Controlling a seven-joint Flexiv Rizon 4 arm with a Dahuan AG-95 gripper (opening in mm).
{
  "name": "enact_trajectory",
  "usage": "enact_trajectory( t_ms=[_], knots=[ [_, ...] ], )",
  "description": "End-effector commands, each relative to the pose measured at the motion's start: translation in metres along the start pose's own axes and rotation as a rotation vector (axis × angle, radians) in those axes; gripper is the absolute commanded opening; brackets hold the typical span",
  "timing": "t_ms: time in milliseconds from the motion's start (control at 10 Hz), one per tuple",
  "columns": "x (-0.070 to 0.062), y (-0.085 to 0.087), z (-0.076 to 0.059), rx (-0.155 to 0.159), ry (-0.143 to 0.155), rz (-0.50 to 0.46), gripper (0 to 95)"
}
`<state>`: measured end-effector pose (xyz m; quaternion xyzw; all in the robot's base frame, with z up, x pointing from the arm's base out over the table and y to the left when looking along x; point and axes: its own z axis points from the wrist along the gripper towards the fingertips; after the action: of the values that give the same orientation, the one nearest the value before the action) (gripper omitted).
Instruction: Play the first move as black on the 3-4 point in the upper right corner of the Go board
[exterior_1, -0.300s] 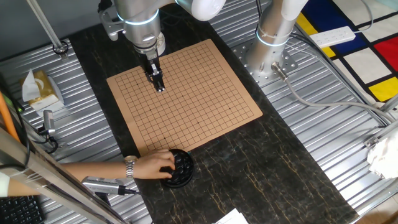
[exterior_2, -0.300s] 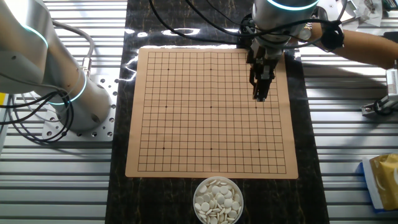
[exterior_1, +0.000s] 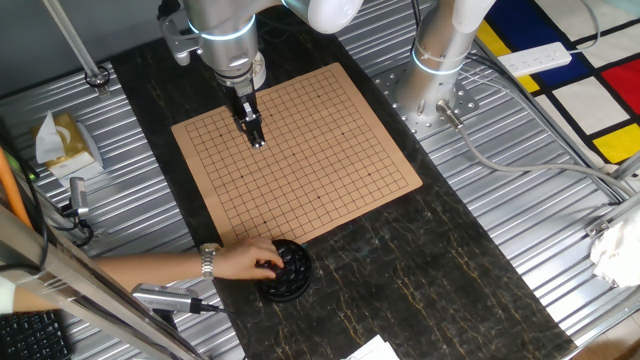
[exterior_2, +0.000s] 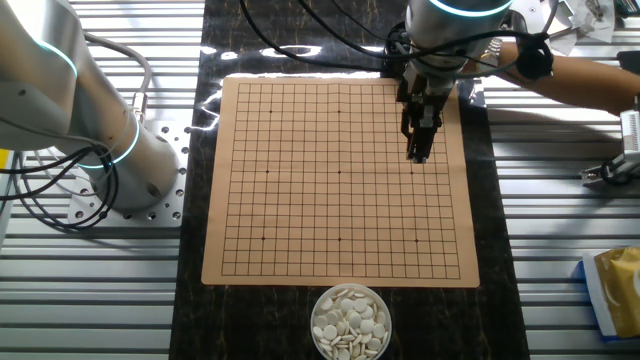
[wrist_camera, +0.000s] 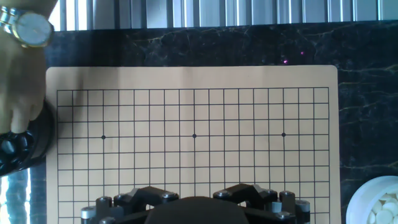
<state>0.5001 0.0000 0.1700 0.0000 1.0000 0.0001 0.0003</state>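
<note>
My gripper (exterior_1: 257, 141) hangs over the left part of the tan Go board (exterior_1: 330, 120), which bears no stones. In the other fixed view the gripper (exterior_2: 416, 154) is over the board's right side, a few lines in from the right edge. Its fingers look pressed together, and no black stone shows between them. The hand view shows only the gripper's body (wrist_camera: 196, 208) at the bottom edge, with the fingertips hidden. The black stones lie in a round black bowl (exterior_1: 287, 272) in front of the board. The 3-4 crossing in that corner cannot be singled out.
A person's hand with a wristwatch (exterior_1: 240, 262) rests on the black bowl; it also shows in the hand view (wrist_camera: 18, 74). A bowl of white stones (exterior_2: 350, 322) stands at the board's other side. A second robot base (exterior_1: 430, 90) stands to the right.
The person's hand has shifted slightly on the black bowl. My gripper has not moved.
</note>
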Motion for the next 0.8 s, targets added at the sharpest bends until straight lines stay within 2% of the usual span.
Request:
enact_trajectory(
  t_ms=[100, 200, 800],
  knots=[
    [0.0001, 0.0, 0.0, 0.0, 0.001, 0.0, 95.0],
    [0.0007, 0.0015, 0.0014, -0.27, -0.221, -0.528, 0.0],
    [0.0019, 0.0032, -0.0029, -0.263, -0.216, -0.524, 0.0]
  ],
)
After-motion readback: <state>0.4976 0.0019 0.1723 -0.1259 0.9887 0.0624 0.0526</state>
